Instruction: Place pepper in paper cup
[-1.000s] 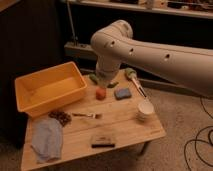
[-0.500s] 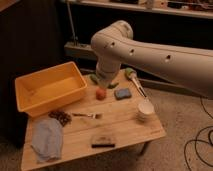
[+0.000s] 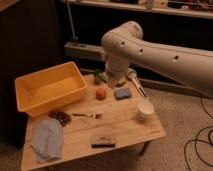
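The green pepper (image 3: 100, 76) shows at my gripper, toward the far part of the wooden table (image 3: 120, 125). My gripper (image 3: 109, 79) hangs at the end of the big white arm, high over the table. The arm's wrist hides most of it, and I cannot tell whether it touches the pepper. The off-white paper cup (image 3: 145, 109) stands upright near the table's right edge, well to the right and in front of the gripper.
A yellow bin (image 3: 50, 90) fills the table's left back. An orange fruit (image 3: 101, 93) and a blue sponge (image 3: 122, 93) lie just in front of the gripper. A brush (image 3: 136, 82), fork (image 3: 87, 115), dark cluster (image 3: 61, 117), blue cloth (image 3: 47, 139) and dark block (image 3: 103, 141) also lie about.
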